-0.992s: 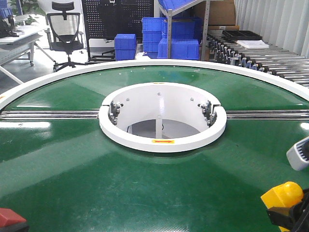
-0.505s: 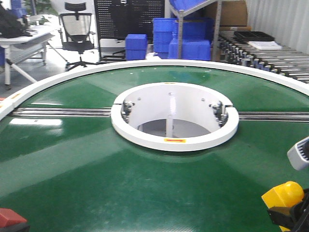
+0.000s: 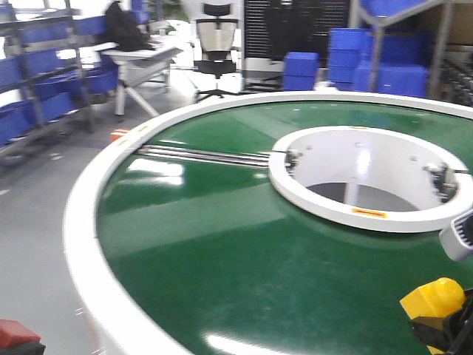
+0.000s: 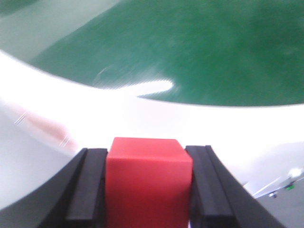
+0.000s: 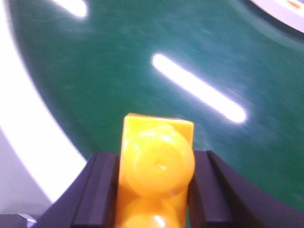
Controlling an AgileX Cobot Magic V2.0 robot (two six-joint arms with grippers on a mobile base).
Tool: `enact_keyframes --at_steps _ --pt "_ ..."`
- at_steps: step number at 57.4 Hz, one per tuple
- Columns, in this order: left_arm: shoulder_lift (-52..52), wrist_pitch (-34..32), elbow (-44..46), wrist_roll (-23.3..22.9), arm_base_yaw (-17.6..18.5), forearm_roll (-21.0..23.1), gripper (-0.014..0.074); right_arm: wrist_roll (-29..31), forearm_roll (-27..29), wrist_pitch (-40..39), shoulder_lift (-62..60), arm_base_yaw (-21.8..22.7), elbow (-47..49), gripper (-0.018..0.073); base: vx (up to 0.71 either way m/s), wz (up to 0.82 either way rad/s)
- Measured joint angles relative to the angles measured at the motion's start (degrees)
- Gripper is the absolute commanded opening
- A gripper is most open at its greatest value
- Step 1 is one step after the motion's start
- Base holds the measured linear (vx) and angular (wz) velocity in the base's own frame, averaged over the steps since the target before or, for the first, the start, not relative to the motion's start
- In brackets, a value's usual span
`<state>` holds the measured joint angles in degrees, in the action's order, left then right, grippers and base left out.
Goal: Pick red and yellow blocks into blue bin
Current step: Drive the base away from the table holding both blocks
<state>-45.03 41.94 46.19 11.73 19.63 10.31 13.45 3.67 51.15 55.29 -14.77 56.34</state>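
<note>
The red block (image 4: 148, 185), a plain cube, sits clamped between the two black pads (image 4: 88, 185) of my left gripper (image 4: 148, 159), held over the table's white rim. In the front view only its top corner (image 3: 15, 333) shows at the bottom left. My right gripper (image 5: 156, 164) is shut on the yellow block (image 5: 156, 166), whose two round studs face the camera, above the green surface. The front view shows that yellow block (image 3: 432, 299) at the bottom right. The blue bin is out of view.
A round green table with a thick white rim (image 3: 81, 244) and a white central ring (image 3: 310, 196) fills the front view. Left of it is grey floor, a shelf of blue bins (image 3: 37, 81), a desk (image 3: 140, 59) and an office chair (image 3: 216, 44). Stacked blue crates (image 3: 347, 52) stand behind.
The front view has swung to the left, so the table and its central ring slid right in frame and the floor appeared. Both held blocks keep their places in the frame.
</note>
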Motion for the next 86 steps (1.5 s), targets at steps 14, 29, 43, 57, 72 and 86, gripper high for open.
enact_keyframes --at_steps 14,29,43,57,72,86 --pt "0.00 0.00 0.00 0.00 0.00 0.00 0.0201 0.00 0.00 0.00 0.00 0.00 -0.06 0.0247 -0.18 0.68" --pt "0.00 0.00 0.00 0.00 0.00 0.00 0.0201 0.00 0.00 0.00 0.00 0.00 -0.18 0.0247 -0.18 0.68" --pt "0.00 0.02 0.00 0.00 0.00 0.00 0.0201 0.00 0.00 0.00 0.00 0.00 -0.18 0.0247 -0.17 0.66" --pt "0.00 0.02 0.00 0.00 0.00 0.00 0.0201 0.00 0.00 0.00 0.00 0.00 -0.18 0.0247 -0.15 0.59" --pt "0.00 0.02 0.00 0.00 0.00 0.00 0.0201 0.00 0.15 0.00 0.00 0.00 -0.18 0.0247 -0.12 0.46" --pt "0.00 0.02 0.00 0.00 0.00 0.00 0.0201 0.00 0.16 0.00 0.00 0.00 -0.18 0.0247 -0.06 0.23"
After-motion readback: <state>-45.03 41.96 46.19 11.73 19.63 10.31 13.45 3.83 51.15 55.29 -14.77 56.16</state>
